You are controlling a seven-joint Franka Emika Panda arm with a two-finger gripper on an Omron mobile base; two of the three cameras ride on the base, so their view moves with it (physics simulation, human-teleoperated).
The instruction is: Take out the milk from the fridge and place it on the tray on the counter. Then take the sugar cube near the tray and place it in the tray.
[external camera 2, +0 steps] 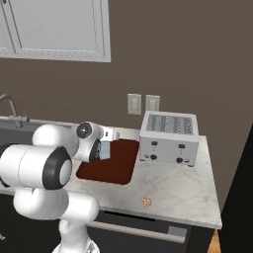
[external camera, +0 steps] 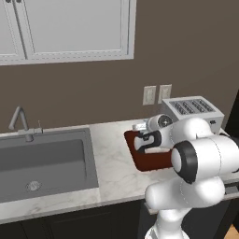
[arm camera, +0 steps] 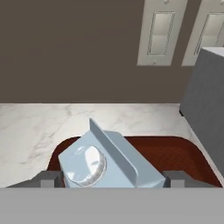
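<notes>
Claw (arm camera: 107, 179): fingers stand wide on either side of the milk (arm camera: 107, 162); whether they press it or stand off it, I cannot tell.
Milk: upright over the tray (external camera 2: 116, 170), gabled top toward the hand camera.
Tray: on the tabletop (external camera 2: 183, 183), just beside the toaster (external camera 2: 169, 138).
Sugar cube (external camera 2: 145, 201): on the tabletop near the front edge, apart from the tray.

toaster (external camera 2: 169, 138), wall switches (external camera 2: 143, 104), faucet (external camera: 19, 122), cabinet (external camera: 70, 28)
</notes>
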